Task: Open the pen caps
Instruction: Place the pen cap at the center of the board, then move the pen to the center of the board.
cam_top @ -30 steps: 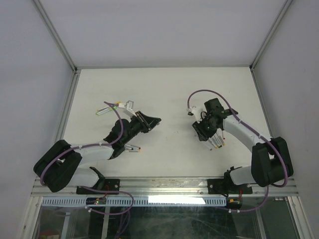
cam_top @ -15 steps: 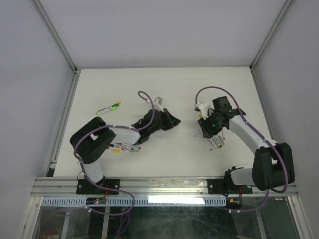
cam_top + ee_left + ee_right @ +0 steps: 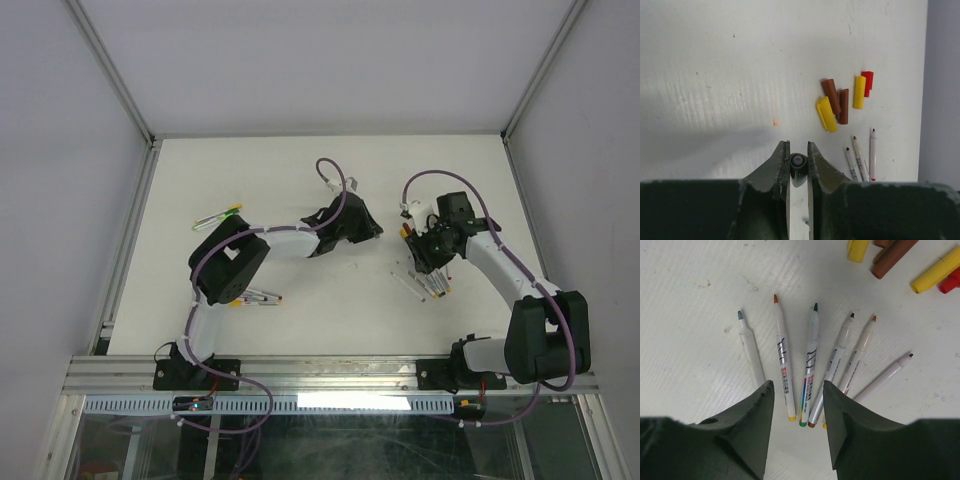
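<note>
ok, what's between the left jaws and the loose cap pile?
Nothing: bare white table up to the stubby yellow, brown and red plastic caps, left wrist view.

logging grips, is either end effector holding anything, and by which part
Left end effector pinches what looks like a small dark cap, seen end-on, across its sides. Right end effector is open over the pens, holding nothing.

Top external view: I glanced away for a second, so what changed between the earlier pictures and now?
The left gripper swung rightward to the centre, shut on what looks like a dark cap. The right gripper edged slightly farther out, open above the uncapped pens. The left-side pens stayed put.
</note>
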You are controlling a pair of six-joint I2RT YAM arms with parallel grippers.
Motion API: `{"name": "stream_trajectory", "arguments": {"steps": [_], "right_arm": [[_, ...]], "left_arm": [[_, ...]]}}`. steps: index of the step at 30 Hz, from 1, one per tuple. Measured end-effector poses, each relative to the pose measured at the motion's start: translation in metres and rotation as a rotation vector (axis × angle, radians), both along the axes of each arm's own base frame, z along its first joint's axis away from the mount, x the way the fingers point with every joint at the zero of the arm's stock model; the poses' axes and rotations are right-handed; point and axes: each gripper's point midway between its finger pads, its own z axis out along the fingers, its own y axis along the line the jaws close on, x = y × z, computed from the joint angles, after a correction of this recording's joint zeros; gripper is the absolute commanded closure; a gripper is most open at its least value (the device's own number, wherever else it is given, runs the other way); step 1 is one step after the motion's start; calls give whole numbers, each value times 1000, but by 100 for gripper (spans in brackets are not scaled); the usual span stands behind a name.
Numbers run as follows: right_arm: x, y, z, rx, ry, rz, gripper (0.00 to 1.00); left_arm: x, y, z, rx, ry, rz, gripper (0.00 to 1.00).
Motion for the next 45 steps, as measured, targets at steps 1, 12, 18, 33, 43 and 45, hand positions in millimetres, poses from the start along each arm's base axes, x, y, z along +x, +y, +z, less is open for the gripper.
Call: {"name": "stream_trajectory", "arguments": {"steps": [1, 12, 18, 33, 43, 45], "right_arm": [[1, -1, 0, -1, -3, -5, 53], [5, -9, 1, -10, -12, -43, 53], [5, -10, 1, -11, -12, -47, 53], [5, -11, 1, -10, -14, -52, 53], [5, -6, 11, 24, -43, -41, 52], [5, -3, 15, 42, -54, -33, 52]], "left_arm": [[2, -3, -4, 10, 10, -1, 100], [12, -32, -30, 67, 72, -24, 85], [5, -45, -33, 74, 78, -47, 76], [6, -43, -33, 96, 69, -48, 73], [-6, -9, -6, 162, -36, -64, 68], [-12, 2, 14, 156, -90, -73, 65]]}}
